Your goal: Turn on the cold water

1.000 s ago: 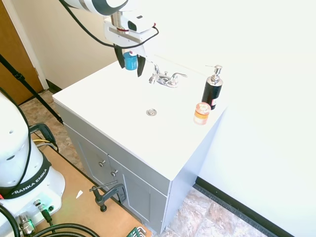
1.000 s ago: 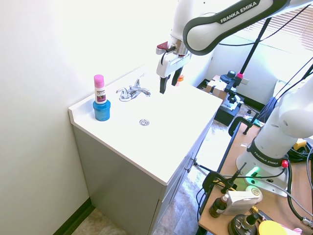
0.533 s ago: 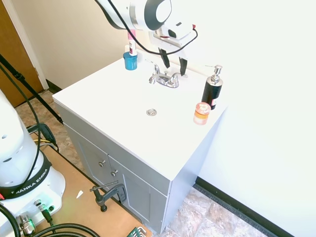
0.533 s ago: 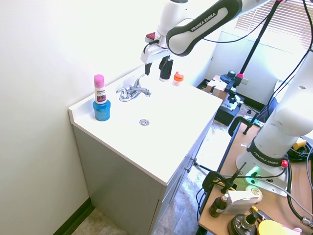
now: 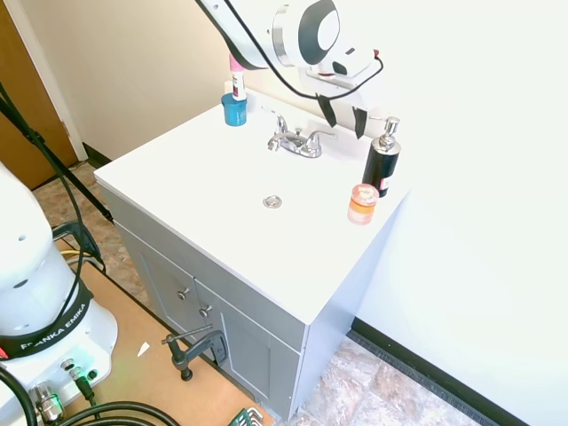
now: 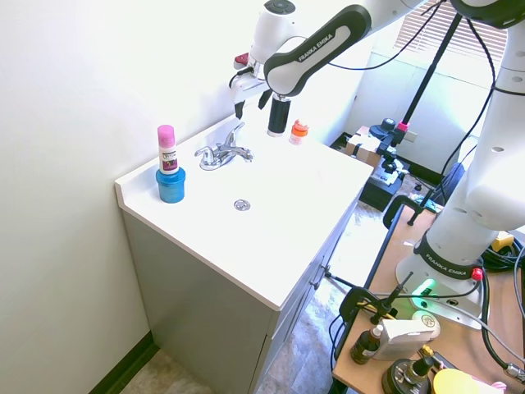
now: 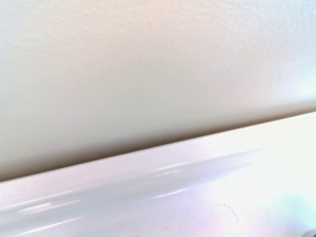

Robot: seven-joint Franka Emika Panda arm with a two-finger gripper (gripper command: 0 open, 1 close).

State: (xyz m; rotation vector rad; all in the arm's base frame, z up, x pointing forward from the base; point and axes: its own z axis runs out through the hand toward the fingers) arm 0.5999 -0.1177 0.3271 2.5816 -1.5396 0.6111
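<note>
The chrome two-lever faucet [image 5: 297, 142] [image 6: 221, 153] stands at the back of the white sink top [image 5: 204, 177]. Its right-hand lever [image 5: 323, 136], the cold tap, points out to the right; the left-hand lever [image 5: 281, 123] angles up and back. No water is visible. My gripper [image 5: 343, 117] [image 6: 252, 103] hangs open with nothing between its fingers. It is close to the back wall, slightly above and right of the right-hand lever, not touching it, between the faucet and the black pump bottle [image 5: 382, 162]. The wrist view shows only blurred wall and the white counter's back edge [image 7: 163, 168].
A small orange jar [image 5: 362, 203] [image 6: 299, 130] sits in front of the pump bottle. A blue jar [image 5: 234, 109] [image 6: 171, 185] with a pink-capped bottle on top of it stands at the back left corner. The drain [image 5: 272, 202] lies mid-basin. The wall is right behind the gripper.
The gripper has swept right and back toward the wall, from out over the counter, to just past the right-hand lever. It stayed open; the levers look unmoved.
</note>
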